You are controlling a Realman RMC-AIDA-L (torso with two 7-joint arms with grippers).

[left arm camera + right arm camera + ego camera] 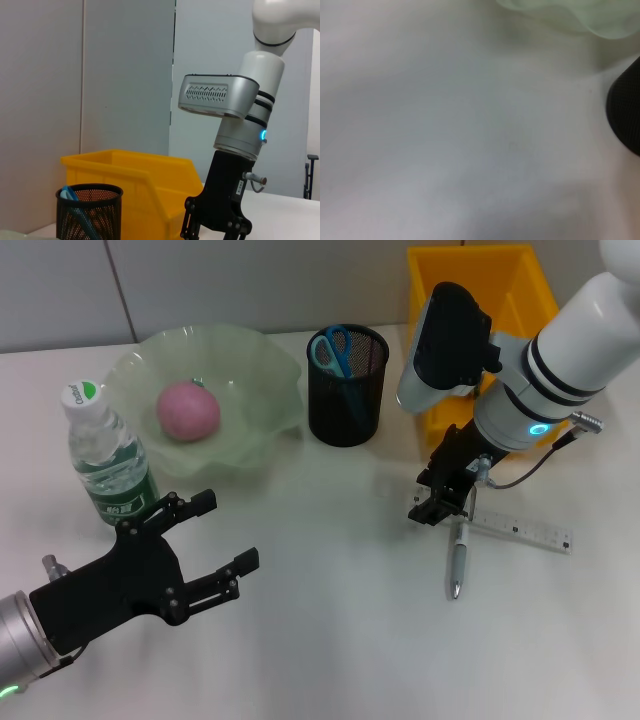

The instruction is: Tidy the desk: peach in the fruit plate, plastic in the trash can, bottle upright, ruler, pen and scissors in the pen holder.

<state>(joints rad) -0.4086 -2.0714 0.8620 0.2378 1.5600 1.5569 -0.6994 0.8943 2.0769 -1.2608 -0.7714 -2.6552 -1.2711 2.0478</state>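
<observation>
White desk (330,640), grey panel wall (250,280) behind. Yellow bin (520,290) right of pen holder (346,390), scissors (332,348) inside. Green plate (250,390) left of holder w/ peach (187,410); bottle (105,455) upright further left. Right gripper (436,508) at pen (458,560) top by ruler (525,532), fingers part open. Left gripper (215,540) front-left, fingers wide.

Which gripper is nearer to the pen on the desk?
The right. The right gripper is just left of the upper end of the pen, at the left end of the ruler. The left gripper is open, far across the desk near the bottle.
</observation>
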